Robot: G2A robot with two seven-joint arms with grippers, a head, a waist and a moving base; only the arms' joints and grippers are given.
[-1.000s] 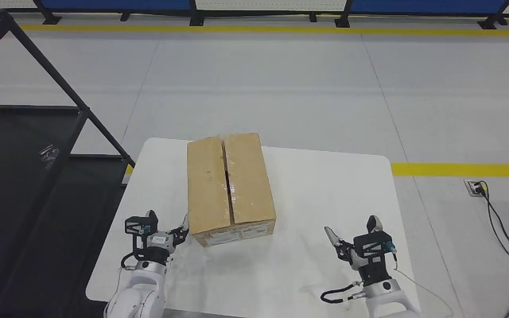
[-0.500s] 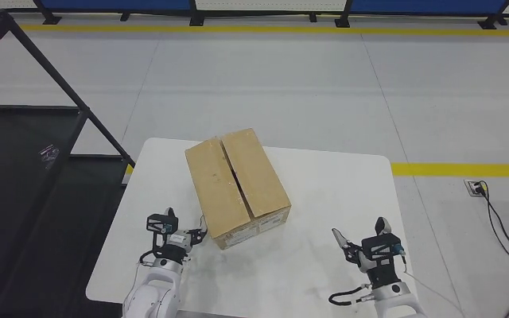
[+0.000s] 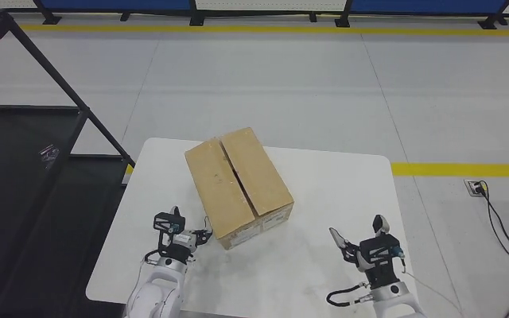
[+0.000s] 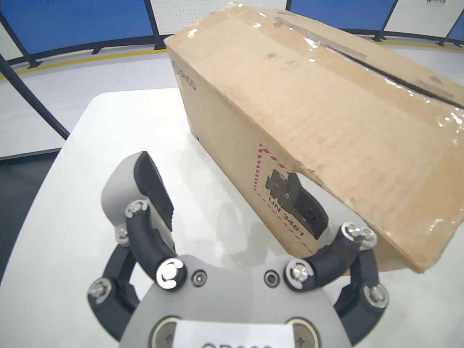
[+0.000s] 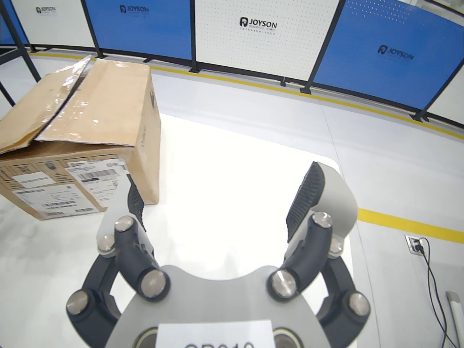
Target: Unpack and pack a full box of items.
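Top view, lower left: left gripper (image 3: 189, 227), jaws spread, nothing held. One pad (image 4: 306, 211) sits right at the long side of the cardboard box (image 3: 238, 184) by its near corner; can't tell if touching. Lower right: right gripper (image 3: 356, 229) also spread wide, empty, well apart from box. So 2 grippers, both released. Mid-frame: 1 box, set at an angle on the 1 white table (image 3: 342, 187), 2 top flaps down, seam running lengthwise, shiny tape over it. Right wrist view: one flap edge slightly lifted; several white labels (image 5: 96, 175) on the short end.
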